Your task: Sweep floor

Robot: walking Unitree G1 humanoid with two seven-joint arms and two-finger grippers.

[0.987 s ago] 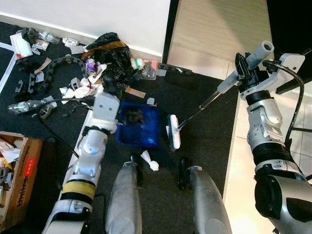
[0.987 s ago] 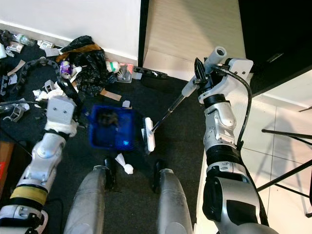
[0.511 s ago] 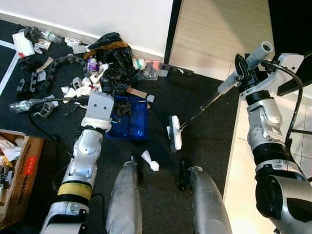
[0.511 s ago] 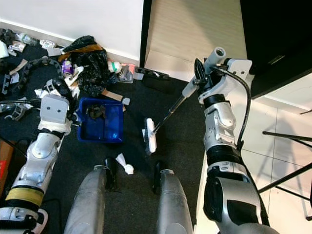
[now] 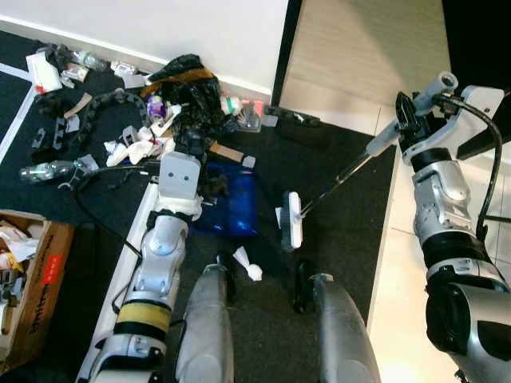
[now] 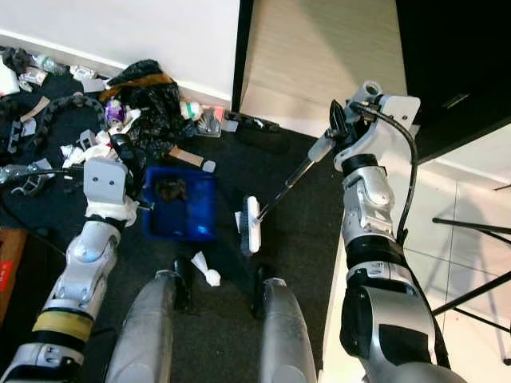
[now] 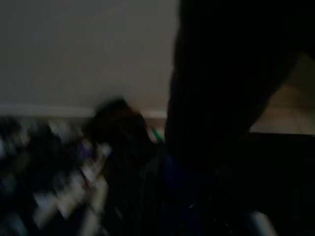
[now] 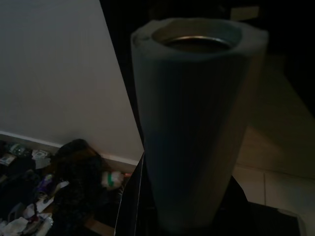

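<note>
One blue dustpan (image 5: pixel 231 209) at frame centre, holding dark debris, has shifted back beside the brush head (image 5: pixel 292 221). Left gripper (image 5: pixel 194 150) jaws at its handle, grip unclear. Right gripper (image 5: pixel 409 114) jaws clamp the brush handle (image 5: pixel 403 116), upper right. Litter pile (image 5: pixel 152 112) upper left remains; sweeping likely resumes.

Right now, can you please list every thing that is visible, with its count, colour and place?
dustpan: one, blue, on the dark carpet, dark debris inside, at the left gripper.
broom: one, white head, grey handle, head on the carpet right of the dustpan.
crumpled paper: one, white, before the robot's feet.
black bag: one, black, by the white wall.
litter pile: many pieces, mixed colours, left of the bag.
plastic bottle: one, clear, left on the carpet.
cardboard box: one, brown, far left.
left gripper: one, black, at the dustpan's handle.
right gripper: one, black, closed around the broom handle.
</note>
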